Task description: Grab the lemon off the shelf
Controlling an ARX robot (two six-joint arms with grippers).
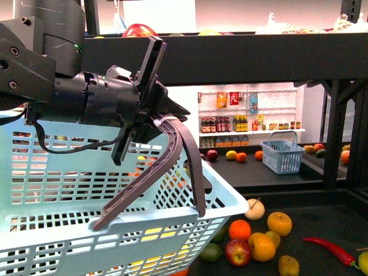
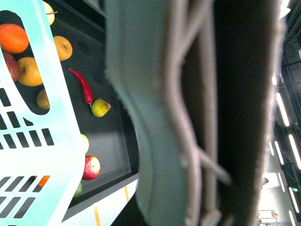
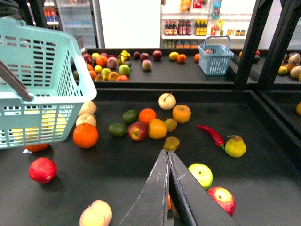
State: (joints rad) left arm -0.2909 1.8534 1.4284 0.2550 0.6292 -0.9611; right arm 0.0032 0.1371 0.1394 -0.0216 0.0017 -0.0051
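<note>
Grey plastic handle (image 2: pixel 141 117) of the pale-blue perforated plastic basket (image 1: pixel 172 218), nearest the lens, pinched between the fingers of the left pincer (image 1: pixel 167 119). The basket appears raised off the tabletop (image 3: pixel 263 188), here a flat lower tier of the large black metal shelf (image 1: pixel 334 138). The right pincer (image 3: pixel 168 153) is empty, its two fingers pressed together, and hovers over loose fruit lying beside the basket. No fruit reads as a lemon beyond doubt. The likeliest is the small dull-yellow oval fruit (image 3: pixel 171 143) on the side of the cluster away from the basket, just beyond the right pincer's tips. To take it well, the fingers should probably spread before descending, straddle its narrow axis and come straight down, so that the round orange fruit (image 3: pixel 157 128) close by, on the basket side, is not nudged. A smooth oval fruit is likely to roll on the flat tier, so a centred, gentle closure is advisable, with the basket held level and clear of the reach.
</note>
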